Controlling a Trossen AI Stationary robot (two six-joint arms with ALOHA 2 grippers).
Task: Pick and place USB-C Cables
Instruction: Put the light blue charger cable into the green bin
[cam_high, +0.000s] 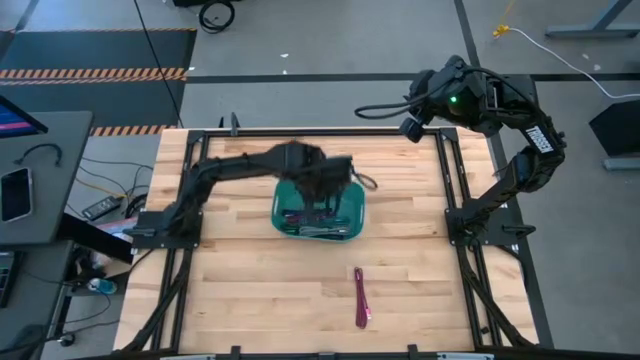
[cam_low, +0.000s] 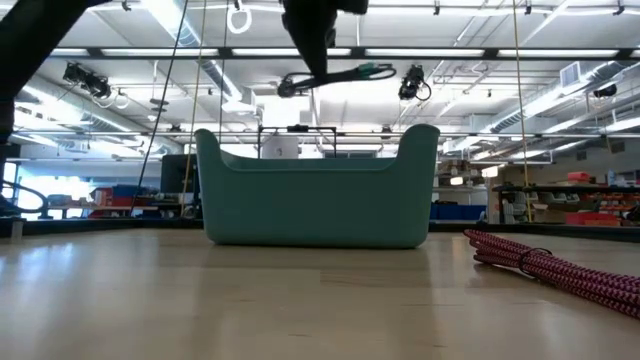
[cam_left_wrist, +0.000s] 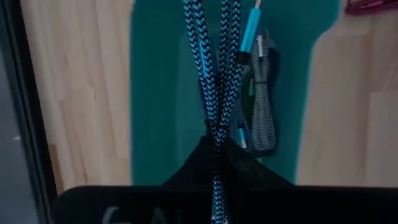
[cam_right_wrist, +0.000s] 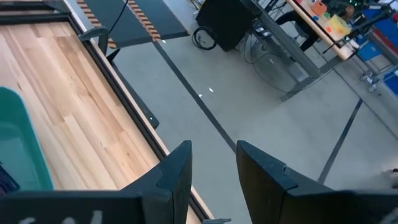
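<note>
A teal bin (cam_high: 281, 205) stands mid-table and holds a grey braided USB-C cable (cam_left_wrist: 264, 112) and a cyan-plugged one (cam_left_wrist: 250, 31). My left gripper (cam_high: 325, 188) hangs above the bin, shut on a blue-and-black braided cable bundle (cam_left_wrist: 208, 68). The low view shows this bundle (cam_low: 345, 74) above the bin's rim (cam_low: 318, 165). A magenta cable (cam_high: 361, 297) lies on the table near the front edge. My right gripper (cam_right_wrist: 214, 165) waits open and high over the table's far right edge (cam_high: 408, 128). My left gripper pinches the blue-and-black bundle between its two fingers at the tied spot (cam_left_wrist: 215, 127) where the strands are gathered. The fingers come from above, pointing down. The bundle sticks out about level from the fingertips, lifted clear above the bin.
Black frame rails (cam_high: 452, 190) run along the table's left, right and far sides. The magenta cable (cam_low: 555, 265) lies right of the bin in the low view. Bare wood lies around the bin.
</note>
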